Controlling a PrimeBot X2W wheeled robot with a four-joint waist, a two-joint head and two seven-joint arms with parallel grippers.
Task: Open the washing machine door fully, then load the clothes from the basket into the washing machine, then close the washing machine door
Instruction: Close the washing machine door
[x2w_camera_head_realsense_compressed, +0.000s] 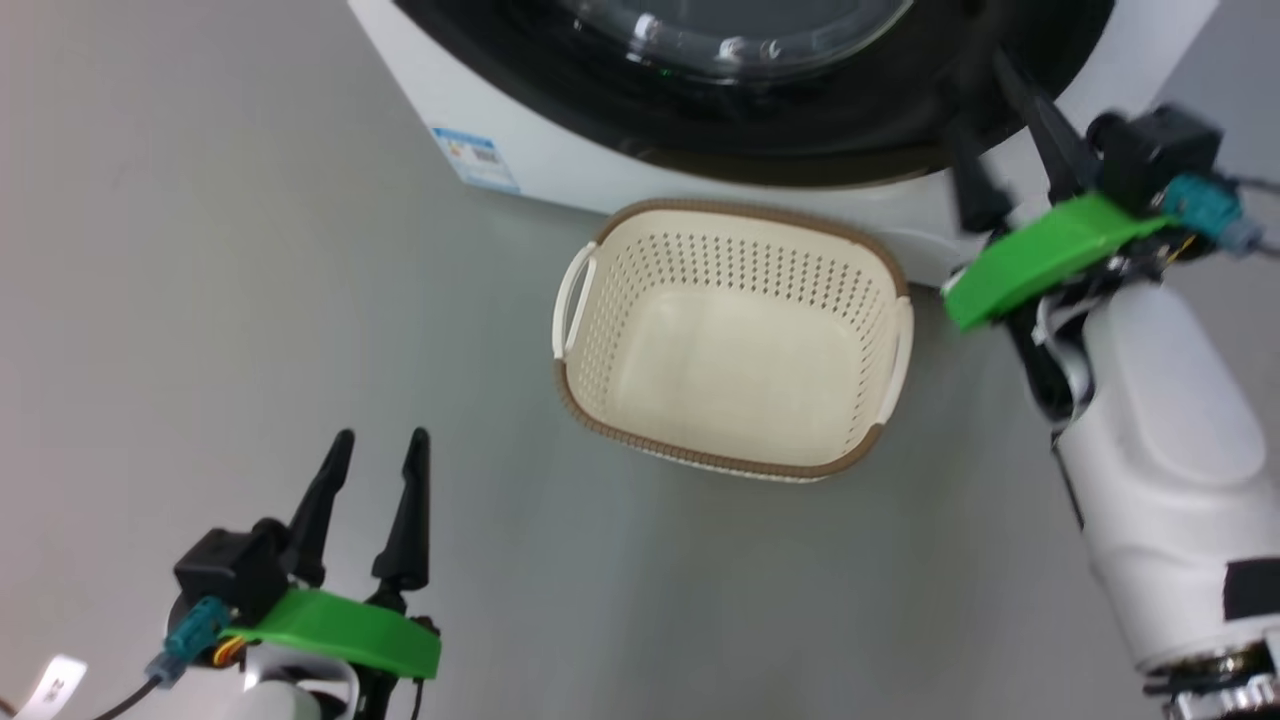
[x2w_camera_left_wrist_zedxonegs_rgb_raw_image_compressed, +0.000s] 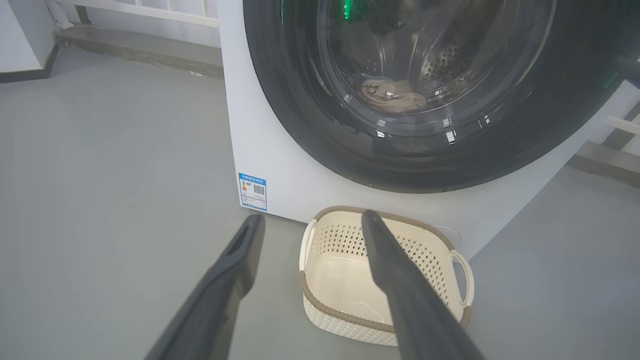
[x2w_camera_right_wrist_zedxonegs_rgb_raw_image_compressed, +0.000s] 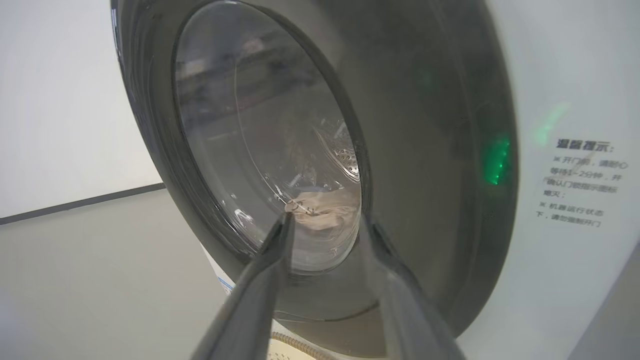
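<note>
In the head view, the left gripper (x2w_camera_head_realsense_compressed: 382, 434) is seen at the lower left of the frame above the grey floor (x2w_camera_head_realsense_compressed: 150, 300), its jaws spread apart with nothing held between them. Further right, towards the upper left, a small blue label (x2w_camera_head_realsense_compressed: 477, 158) is fixed to the lower corner of the white washing machine (x2w_camera_head_realsense_compressed: 560, 160). At the centre of the frame the basket (x2w_camera_head_realsense_compressed: 740, 270) is set on the floor just in front of the machine, its bare cream bottom shown. Above it, along the top edge, the washing machine door (x2w_camera_head_realsense_compressed: 800, 140) is seen shut against the machine's front. Through its glass, in the left wrist view, the clothes (x2w_camera_left_wrist_zedxonegs_rgb_raw_image_compressed: 392, 95) are seen as a cream-tan heap in the steel drum (x2w_camera_left_wrist_zedxonegs_rgb_raw_image_compressed: 445, 65). At the upper right of the head view the right gripper (x2w_camera_head_realsense_compressed: 975, 90) is held close to the door's black rim, its jaws parted and nothing gripped; whether the rim is touched cannot be told.
</note>
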